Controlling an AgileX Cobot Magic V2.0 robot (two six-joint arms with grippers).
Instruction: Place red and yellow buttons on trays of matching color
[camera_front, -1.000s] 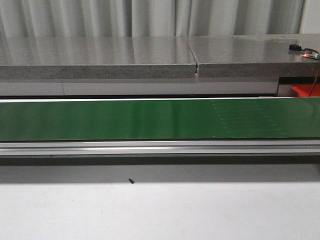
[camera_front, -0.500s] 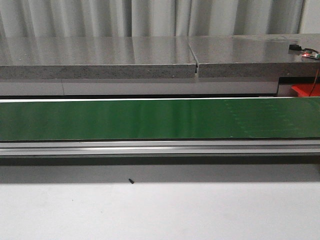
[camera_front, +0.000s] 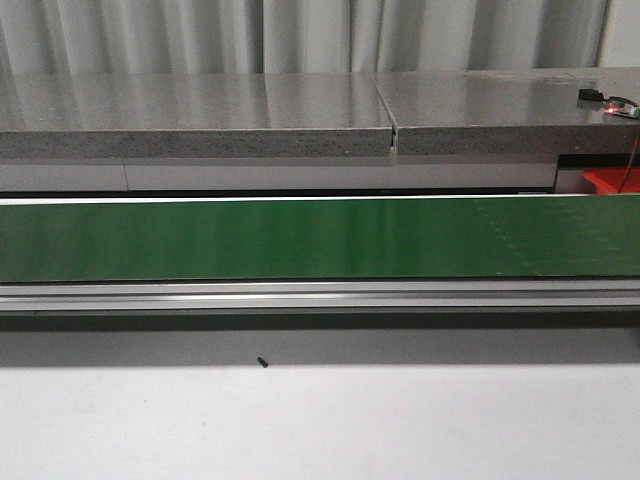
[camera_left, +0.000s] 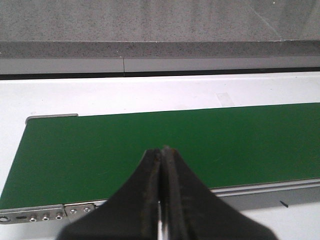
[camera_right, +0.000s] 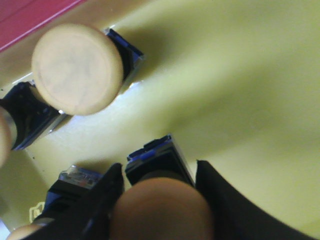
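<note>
Over the yellow tray (camera_right: 260, 75), the right gripper (camera_right: 159, 200) is clamped on a yellow button (camera_right: 160, 210), other yellow buttons (camera_right: 77, 67) standing nearby. Its cap faces the wrist camera. The left gripper (camera_left: 162, 155) is pressed together above the green belt (camera_left: 150, 145).

Pale pleated curtain (camera_front: 300, 35) across the back, grey speckled stone counter (camera_front: 200, 115) below it, long green conveyor belt (camera_front: 300, 238), white table (camera_front: 320, 420) in front

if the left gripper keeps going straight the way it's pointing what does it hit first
Probably the green belt. The left gripper, closed and empty, points over its bare surface, with nothing between them; depth is hard to judge.
</note>
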